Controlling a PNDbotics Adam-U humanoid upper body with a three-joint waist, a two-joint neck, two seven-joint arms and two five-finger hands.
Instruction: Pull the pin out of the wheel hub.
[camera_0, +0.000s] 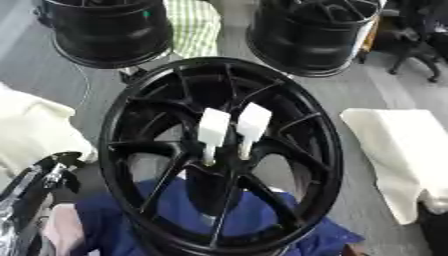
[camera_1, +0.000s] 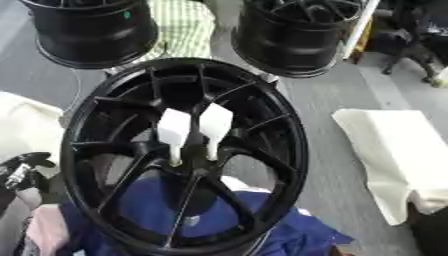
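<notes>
At the centre of the black wheel hub (camera_0: 219, 155), both white pins (camera_0: 213, 131) remain seated. Extraction is not started. The left hand (camera_0: 39, 182) sits lower left; finger state cannot be determined.

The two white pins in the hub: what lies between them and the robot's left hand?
Between the white pins and the left hand, the left eye view shows only the black wheel's spokes and near rim.

- Black spoked wheel hub (camera_1: 87, 150) stands tilted on blue cloth (camera_1: 289, 235).
- Two white pins (camera_1: 194, 131) sit side by side in its centre.
- Left hand (camera_1: 22, 167) beside the rim.
</notes>
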